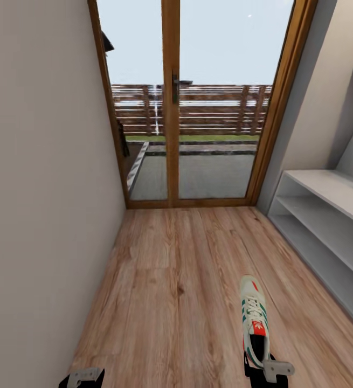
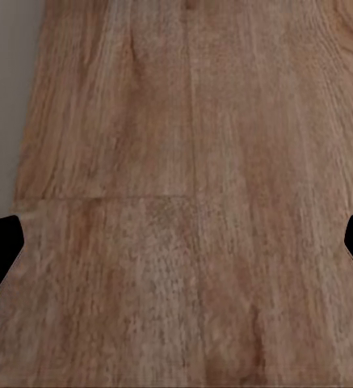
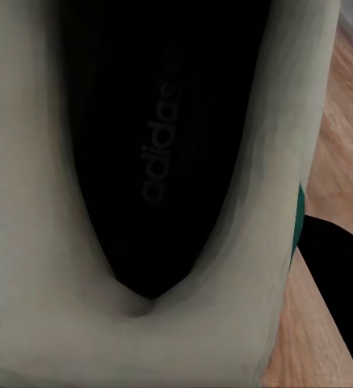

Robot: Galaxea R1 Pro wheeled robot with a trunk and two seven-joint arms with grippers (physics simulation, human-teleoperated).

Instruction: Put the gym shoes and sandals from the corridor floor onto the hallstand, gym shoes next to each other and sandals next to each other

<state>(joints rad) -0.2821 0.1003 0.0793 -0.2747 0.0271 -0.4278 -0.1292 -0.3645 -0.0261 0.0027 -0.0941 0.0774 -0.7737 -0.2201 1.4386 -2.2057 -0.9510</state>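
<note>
Step in hand, by judgement: first pickup, one sneaker grasped at the heel, none yet on the rack.

Left gripper (image 2: 176,250): fingers spread wide, released, nothing between; hangs over bare floor (image 1: 160,302) beside the wall (image 1: 41,188).

Right gripper (image 1: 266,372): fingers either side of the sneaker (image 1: 254,320) heel; from the wrist, black insole close up and dark fingers flanking the heel collar; appears clenched on it. Sneaker toe points toward the glass door (image 1: 198,108); whether sole touches floor, cannot tell.

Next move calls for: swing right, set shoe on a rack (image 1: 327,226) shelf.

Floor: light wood planks, knotted grain. Room: narrow corridor.
</note>
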